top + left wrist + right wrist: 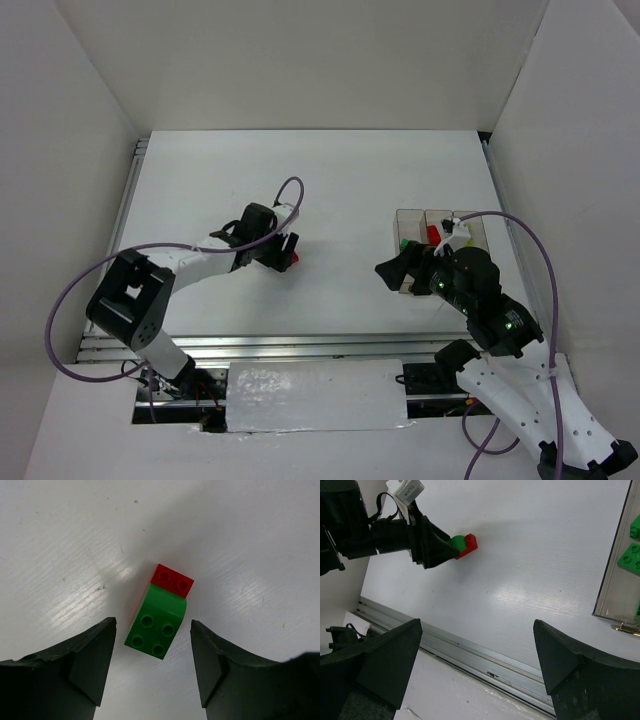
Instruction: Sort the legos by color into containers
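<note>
Left jaws: released, pointed down at the counter (340, 180), one finger (85, 665) on each side of a green brick (156, 625) with a narrow gap showing on both sides. The green brick lies at the centre of the left wrist view, touching a red brick (172, 580) that shows at its upper end; it sits on top of the red one, which rests on the counter. Right jaws: released and spread wide, nothing between the fingers (380, 660). In the top view the left jaws and the two bricks sit left of centre. The clear bins (410, 215) sit right of centre, well apart from them, with the right jaws at their lower left corner. Green bricks (632, 557) lie in the left bin, and a red brick (432, 233) lies in the middle one.
</note>
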